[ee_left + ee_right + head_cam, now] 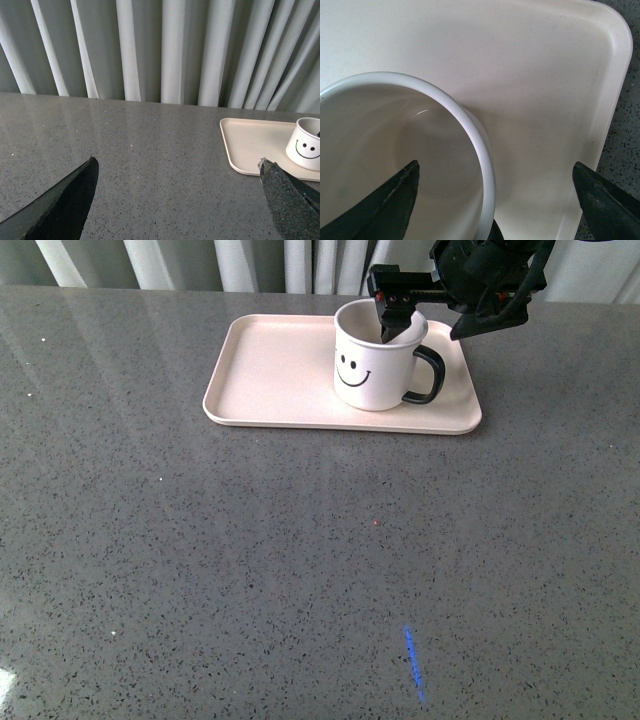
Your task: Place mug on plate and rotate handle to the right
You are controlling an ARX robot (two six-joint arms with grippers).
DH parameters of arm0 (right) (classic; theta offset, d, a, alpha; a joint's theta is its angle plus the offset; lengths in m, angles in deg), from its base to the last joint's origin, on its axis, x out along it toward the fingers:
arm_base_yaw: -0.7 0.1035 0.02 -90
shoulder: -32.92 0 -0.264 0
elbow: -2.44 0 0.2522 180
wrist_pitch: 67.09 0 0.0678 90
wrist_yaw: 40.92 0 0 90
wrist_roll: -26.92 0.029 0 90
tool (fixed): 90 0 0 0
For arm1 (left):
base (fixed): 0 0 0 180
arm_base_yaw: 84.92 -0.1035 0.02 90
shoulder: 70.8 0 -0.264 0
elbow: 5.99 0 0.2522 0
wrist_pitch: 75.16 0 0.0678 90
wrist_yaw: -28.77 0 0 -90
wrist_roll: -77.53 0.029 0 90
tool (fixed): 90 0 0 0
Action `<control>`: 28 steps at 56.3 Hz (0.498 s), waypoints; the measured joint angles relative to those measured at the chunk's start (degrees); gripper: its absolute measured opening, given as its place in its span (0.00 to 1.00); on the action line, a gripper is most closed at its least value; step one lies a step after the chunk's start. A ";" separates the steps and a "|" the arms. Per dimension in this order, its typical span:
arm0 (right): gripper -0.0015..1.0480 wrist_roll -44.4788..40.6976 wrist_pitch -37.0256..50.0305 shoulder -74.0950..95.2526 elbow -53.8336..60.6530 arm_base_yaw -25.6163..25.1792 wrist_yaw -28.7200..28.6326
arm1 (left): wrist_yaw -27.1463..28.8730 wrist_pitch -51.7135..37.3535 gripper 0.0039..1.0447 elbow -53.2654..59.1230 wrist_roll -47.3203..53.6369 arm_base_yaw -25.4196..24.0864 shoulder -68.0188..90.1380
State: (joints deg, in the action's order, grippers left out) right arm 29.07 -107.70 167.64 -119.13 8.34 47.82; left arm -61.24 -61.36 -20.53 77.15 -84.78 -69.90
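The mug (372, 365) stands upright on the plate (270, 370), toward the plate's right end. Its handle (428, 375) points at the plate's right edge, so both halves of the job look done to me. The right gripper (495, 172) hangs over that end of the plate with its jaws spread wide, one finger inside the mug and the other outside its wall. That straddle suits twisting a mug, but nothing is pinched. The left gripper (177, 162) sits over the grey table (300, 570), well off the plate's left end, jaws apart and empty, presumably staying clear.
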 joint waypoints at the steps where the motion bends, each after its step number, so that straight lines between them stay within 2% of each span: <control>1: 0.78 0.02 -0.31 0.31 -0.50 0.04 0.04 | 0.00 0.00 0.91 0.00 0.00 0.00 0.00; 3: 0.76 0.02 -0.46 0.39 -0.81 0.07 0.13 | 0.00 0.00 0.91 0.00 0.00 0.00 0.00; 9: 0.56 0.33 -1.49 1.29 -2.86 0.22 0.24 | 0.00 0.00 0.91 0.00 0.00 0.00 0.00; 10: 0.50 0.50 -1.77 1.44 -3.30 0.24 0.22 | 0.00 0.00 0.91 0.00 0.00 0.00 0.00; 25: 0.01 2.03 -3.78 2.84 -5.11 0.72 0.35 | 0.00 0.00 0.91 0.00 0.02 0.00 0.00; 28: 0.02 2.01 -3.78 2.84 -5.14 0.72 0.44 | 0.00 0.00 0.91 0.00 0.00 0.00 0.00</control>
State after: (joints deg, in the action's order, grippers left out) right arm 31.08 -111.49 170.48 -124.27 9.06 48.26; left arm -61.24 -61.36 -20.53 77.15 -84.78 -69.90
